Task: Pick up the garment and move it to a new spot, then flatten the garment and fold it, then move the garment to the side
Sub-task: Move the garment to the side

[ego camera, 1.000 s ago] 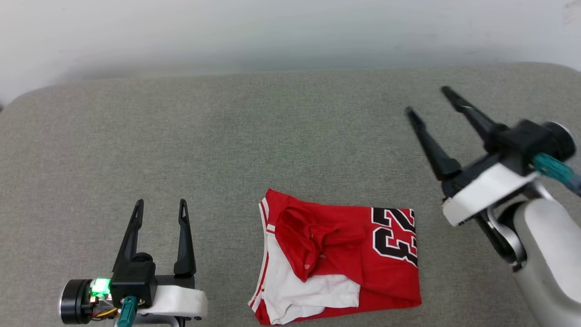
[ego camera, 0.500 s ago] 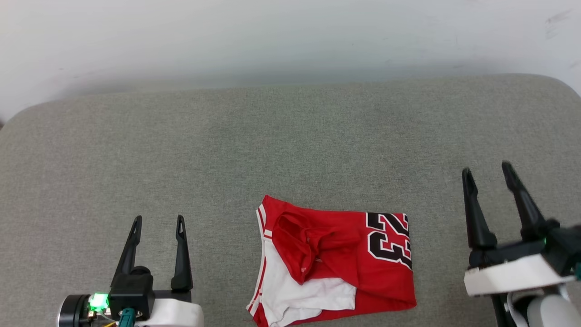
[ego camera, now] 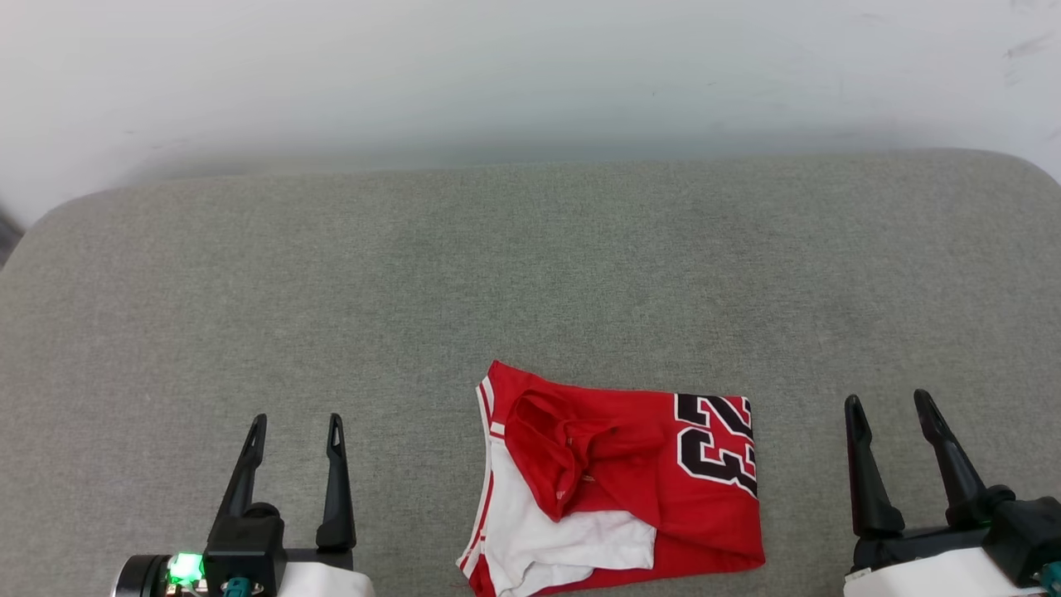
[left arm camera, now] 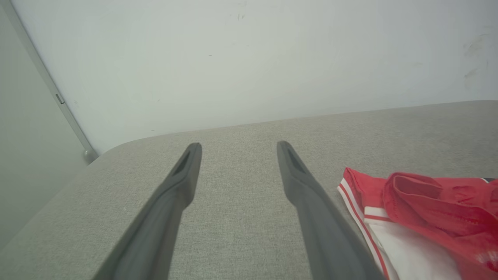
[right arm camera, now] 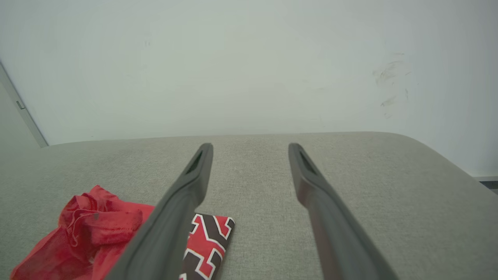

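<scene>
The garment, a red jersey with white trim and black numbers, lies folded into a rough rectangle near the front edge of the grey cushion. A bunched red fold sits on top of it. My left gripper stands open at the lower left, well apart from the cloth. My right gripper is open at the lower right, beside the numbered end without touching it. In the left wrist view the garment lies right of my open gripper. In the right wrist view the garment lies left of my open gripper, partly behind one finger.
The grey fabric cushion spreads wide behind and to both sides of the garment. A pale wall rises right behind its rounded far edge. A wall corner with a thin strip stands at the left.
My right arm has swung down and back from a raised spot at the far right to the lower right, fingers pointing up. The camera has tilted a little. The garment has stayed put.
</scene>
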Motion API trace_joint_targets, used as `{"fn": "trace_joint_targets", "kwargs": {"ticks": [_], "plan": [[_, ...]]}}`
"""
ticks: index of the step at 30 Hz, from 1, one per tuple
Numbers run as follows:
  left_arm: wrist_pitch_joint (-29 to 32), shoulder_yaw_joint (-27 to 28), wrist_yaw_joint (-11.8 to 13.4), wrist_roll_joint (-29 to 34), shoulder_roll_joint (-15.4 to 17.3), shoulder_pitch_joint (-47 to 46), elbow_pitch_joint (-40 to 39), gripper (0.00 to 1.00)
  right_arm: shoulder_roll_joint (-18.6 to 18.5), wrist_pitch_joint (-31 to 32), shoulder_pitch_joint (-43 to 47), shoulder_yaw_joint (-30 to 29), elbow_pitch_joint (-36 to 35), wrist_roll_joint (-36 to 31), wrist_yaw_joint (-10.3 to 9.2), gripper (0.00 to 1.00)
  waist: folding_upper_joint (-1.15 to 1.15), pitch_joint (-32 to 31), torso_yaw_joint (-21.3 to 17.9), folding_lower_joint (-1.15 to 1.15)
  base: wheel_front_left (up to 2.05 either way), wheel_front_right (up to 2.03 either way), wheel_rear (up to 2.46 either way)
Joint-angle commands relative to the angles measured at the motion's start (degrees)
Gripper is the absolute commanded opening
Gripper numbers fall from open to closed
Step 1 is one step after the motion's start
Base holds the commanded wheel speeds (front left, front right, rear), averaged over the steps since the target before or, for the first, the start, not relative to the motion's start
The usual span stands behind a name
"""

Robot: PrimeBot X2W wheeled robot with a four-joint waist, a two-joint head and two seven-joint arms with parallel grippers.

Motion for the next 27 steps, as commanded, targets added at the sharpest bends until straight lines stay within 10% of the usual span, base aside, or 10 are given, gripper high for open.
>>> {"fn": "trace_joint_targets", "kwargs": {"ticks": [1,12,27], "plan": [[-0.14,0.15,-0.19,-0.07,-0.12,0.60,0.07,1.00,0.28,-0.08,-0.37,-0.14,-0.62,-0.28,-0.02,1.00,0.00,-0.06,-0.02,0.00,0.00,0.00,0.00],[-0.14,0.13,-0.90,0.30,-0.34,-0.63,0.15,1.00,-7.61,2.51,-13.30,2.29,-2.17,0.84,-0.02,1.00,0.00,0.56,0.17,0.00,0.00,0.00,0.00],[-0.14,-0.67,-1.36,0.52,-0.63,-3.34,0.07,1.00,-24.82,53.55,-22.82,13.69,3.48,37.04,-0.02,1.00,0.00,4.22,1.41,0.00,0.00,0.00,0.00]]}}
